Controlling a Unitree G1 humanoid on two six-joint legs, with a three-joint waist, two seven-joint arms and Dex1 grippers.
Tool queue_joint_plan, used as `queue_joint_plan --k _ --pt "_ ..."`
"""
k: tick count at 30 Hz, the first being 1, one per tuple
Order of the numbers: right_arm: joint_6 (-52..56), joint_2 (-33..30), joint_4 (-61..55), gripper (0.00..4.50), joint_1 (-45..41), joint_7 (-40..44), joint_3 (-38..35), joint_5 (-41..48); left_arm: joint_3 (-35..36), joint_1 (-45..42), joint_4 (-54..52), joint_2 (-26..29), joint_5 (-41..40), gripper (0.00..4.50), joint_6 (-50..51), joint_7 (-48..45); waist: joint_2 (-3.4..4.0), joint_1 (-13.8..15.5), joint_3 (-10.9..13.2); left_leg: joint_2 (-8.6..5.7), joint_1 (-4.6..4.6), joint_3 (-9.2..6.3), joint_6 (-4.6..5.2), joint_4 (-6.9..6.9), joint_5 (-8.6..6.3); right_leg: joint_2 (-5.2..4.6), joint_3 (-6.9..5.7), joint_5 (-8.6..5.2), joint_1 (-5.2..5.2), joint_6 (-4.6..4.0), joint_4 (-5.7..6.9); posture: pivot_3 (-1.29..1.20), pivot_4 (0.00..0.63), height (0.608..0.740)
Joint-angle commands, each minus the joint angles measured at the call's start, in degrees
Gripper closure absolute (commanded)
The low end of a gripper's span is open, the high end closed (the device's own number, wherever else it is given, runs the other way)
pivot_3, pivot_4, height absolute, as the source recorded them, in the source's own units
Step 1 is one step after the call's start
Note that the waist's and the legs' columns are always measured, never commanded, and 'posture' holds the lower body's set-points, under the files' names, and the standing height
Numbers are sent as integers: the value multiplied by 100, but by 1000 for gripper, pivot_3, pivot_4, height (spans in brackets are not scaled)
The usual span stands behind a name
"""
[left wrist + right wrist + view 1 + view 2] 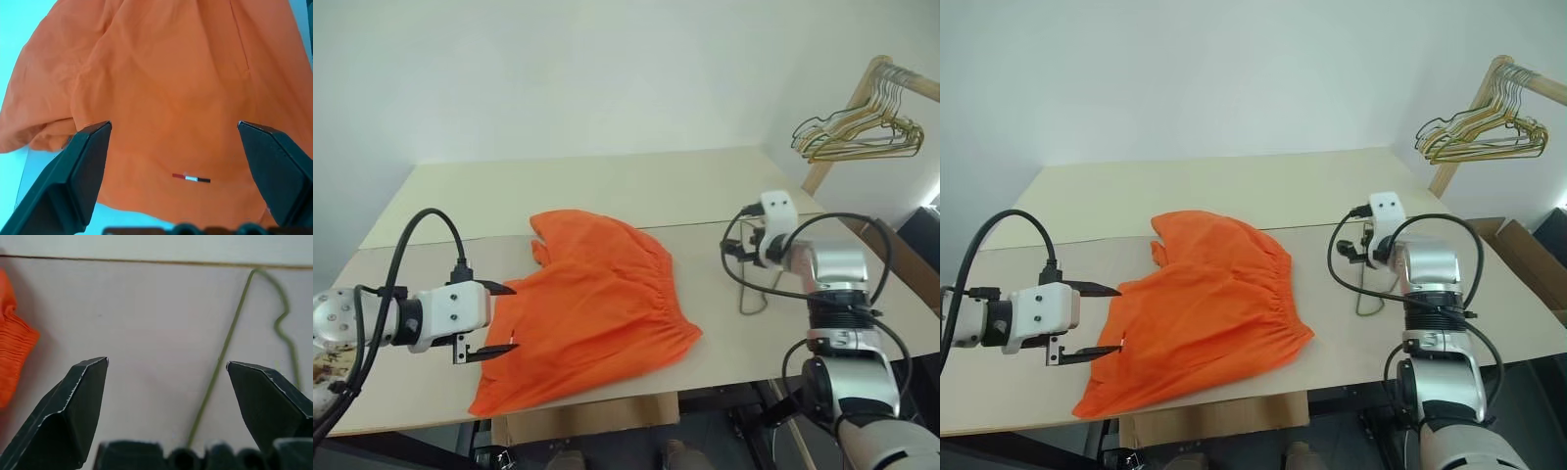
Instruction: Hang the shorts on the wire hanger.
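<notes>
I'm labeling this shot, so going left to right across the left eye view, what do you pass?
Left gripper → orange shorts → wire hanger on the table → bunch of hangers on the rack.

The shorts (597,308) are bright orange, spread flat and a bit rumpled in the middle of the table, gathered elastic waistband facing 3 o'clock and the legs toward 9 (tiny striped tag near one hem). The wire hanger (230,347) is thin, olive-grey wire, lying flat off at 3 o'clock from the shorts, not touching them.
</notes>
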Motion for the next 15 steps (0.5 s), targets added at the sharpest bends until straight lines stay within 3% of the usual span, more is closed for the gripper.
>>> queue_joint_plan --k 1,6,14,15 --pt "-261 -2 454 0 -196 -266 -48 52 36 -18 -34 75 89 16 -40 64 1 -7 1 -1 -2 0 0 0 0 -2 0 0 -1 1 -2 61 0 740" --pt "-523 65 1096 0 -298 -366 321 -63 10 32 -123 36 102 16 34 91 2 -47 1 -2 -3 0 2 -1 -1 -2 0 0 -2 2 -4 73 0 740" --pt "-472 114 1495 0 -257 -467 313 49 51 137 -219 10 107 16 90 141 1 -64 1 0 4 -2 2 -1 -1 1 1 0 2 3 1 83 0 740" --pt "-489 118 1563 184 -255 -510 305 42 47 153 -224 9 113 4 90 148 1 -65 0 1 4 -3 2 -1 -1 1 1 0 2 3 1 84 0 740"
